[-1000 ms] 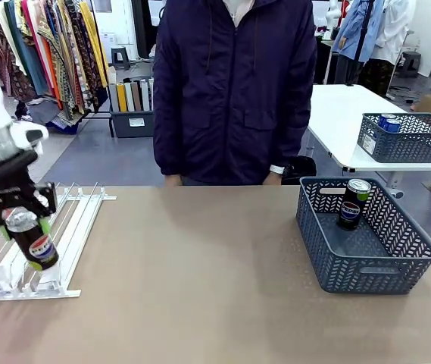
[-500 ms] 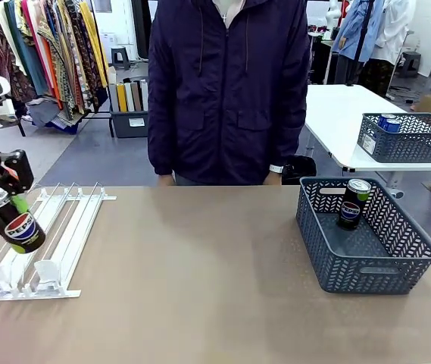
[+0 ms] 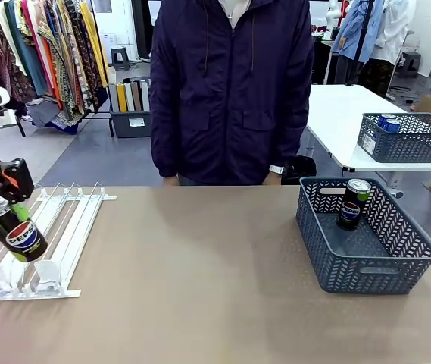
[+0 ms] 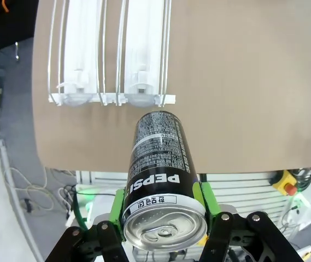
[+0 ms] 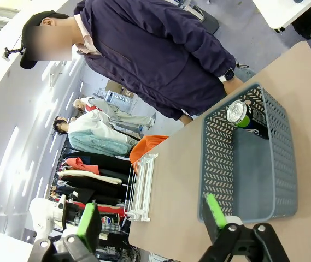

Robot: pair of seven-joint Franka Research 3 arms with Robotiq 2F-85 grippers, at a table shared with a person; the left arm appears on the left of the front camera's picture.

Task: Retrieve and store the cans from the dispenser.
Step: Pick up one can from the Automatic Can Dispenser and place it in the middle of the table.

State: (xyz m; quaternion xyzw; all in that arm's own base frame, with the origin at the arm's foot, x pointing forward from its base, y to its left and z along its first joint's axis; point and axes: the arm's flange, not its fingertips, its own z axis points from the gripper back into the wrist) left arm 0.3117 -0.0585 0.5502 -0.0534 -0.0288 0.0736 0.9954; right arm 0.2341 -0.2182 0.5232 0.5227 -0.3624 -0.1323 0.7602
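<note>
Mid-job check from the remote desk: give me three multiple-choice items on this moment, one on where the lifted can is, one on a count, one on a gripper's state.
1. Where is the Pepsi can held by the left gripper?
A. In the grey basket
B. In the air over the dispenser's stopper end
C. In the person's hand

2. How many cans stand in the near grey basket?
A. One
B. Two
C. Three

3. How is the right gripper?
A. Shut on a can
B. Shut on nothing
C. Open

Answers: 1 B, it hangs tilted above the dispenser; 2 A, a single can stands at the far wall; 3 C, its green fingers stand wide apart with nothing between.
</note>
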